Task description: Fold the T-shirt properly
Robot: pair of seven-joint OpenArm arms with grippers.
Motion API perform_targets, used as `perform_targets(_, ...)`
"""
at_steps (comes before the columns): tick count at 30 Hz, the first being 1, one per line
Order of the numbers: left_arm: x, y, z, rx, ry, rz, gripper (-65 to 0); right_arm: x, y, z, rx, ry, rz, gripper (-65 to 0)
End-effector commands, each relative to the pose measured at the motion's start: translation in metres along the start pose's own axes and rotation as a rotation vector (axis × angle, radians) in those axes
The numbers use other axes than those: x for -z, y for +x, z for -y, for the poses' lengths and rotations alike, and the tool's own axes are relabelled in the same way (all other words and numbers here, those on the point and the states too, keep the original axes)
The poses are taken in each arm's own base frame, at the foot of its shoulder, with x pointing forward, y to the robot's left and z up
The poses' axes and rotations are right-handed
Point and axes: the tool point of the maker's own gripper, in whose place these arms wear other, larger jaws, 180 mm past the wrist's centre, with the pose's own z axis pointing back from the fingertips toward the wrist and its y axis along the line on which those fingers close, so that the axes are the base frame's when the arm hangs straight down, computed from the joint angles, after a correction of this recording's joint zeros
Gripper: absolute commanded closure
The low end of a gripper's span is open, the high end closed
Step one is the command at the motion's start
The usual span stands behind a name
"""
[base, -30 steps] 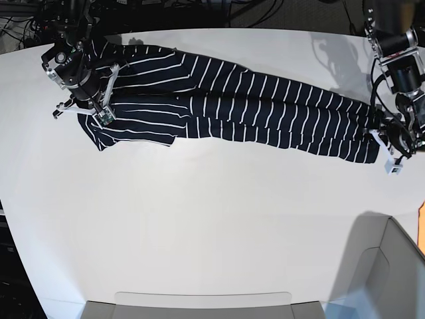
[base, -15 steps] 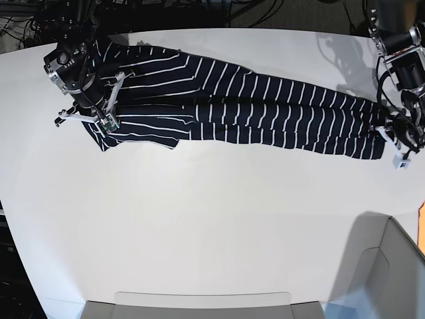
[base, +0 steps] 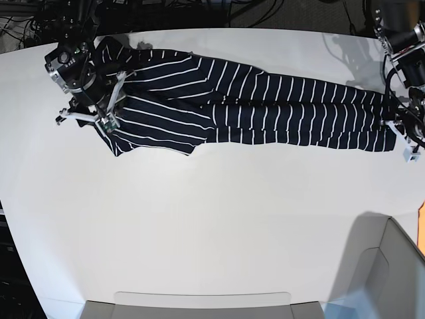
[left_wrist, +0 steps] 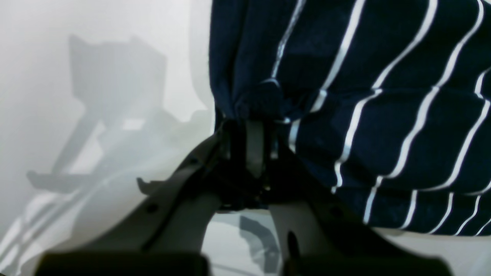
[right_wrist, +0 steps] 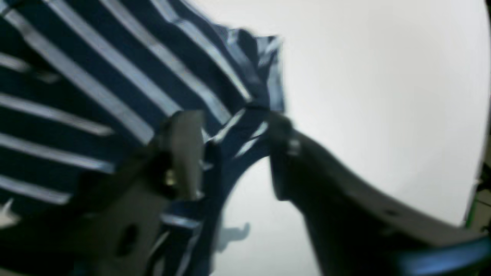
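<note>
1. Left tool [left_wrist: 249,126] is pinched tight on a bunched bit of the T-shirt [base: 265,106], right at the hem end. You can see the dark fabric gathered up between the two fingers in the left wrist view.
2. Right tool [right_wrist: 234,153] has its fingers spread apart. A fold of striped cloth sits in the gap between them, but neither finger is squeezing it, so I wouldn't call that a grip. That view is pretty blurry though.
3. In the base view the right tool [base: 109,119] sits over the sleeve and shoulder end, and the left tool [base: 402,129] is way over at the opposite end.
4. The shirt itself is stretched out long and narrow between the two, lying across the far part of the white surface [base: 212,226], folded lengthwise with one sleeve flap sticking out toward the near side.
</note>
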Motion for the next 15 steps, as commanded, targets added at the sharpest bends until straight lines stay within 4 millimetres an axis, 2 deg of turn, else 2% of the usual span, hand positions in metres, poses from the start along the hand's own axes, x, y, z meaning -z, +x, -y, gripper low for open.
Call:
perform_targets(1,-0.015,0.012,-0.014,-0.001,0.037,0.029,0.0,-0.004,0.005,0.0,-0.024,0.002,0.024,-30.6)
perform_targets(5,-0.014,0.012,-0.013,-0.001,0.036,0.029,0.0,-0.006,-0.008,0.001,-0.013,-0.004,-0.013,-30.9)
perform_targets(7,-0.014,0.012,-0.012,-0.001,0.034,0.029,0.0,-0.009,-0.016,0.008,0.012,-0.029,-0.03,-30.9)
perform_targets(10,-0.013,0.012,-0.011,-0.001,0.033,0.029,0.0,-0.013,-0.02,0.026,0.071,-0.082,-0.026,-30.9)
perform_targets(15,-0.014,0.013,-0.012,0.001,0.035,0.032,0.0,-0.024,-0.017,0.075,0.18,-0.232,0.004,-30.9)
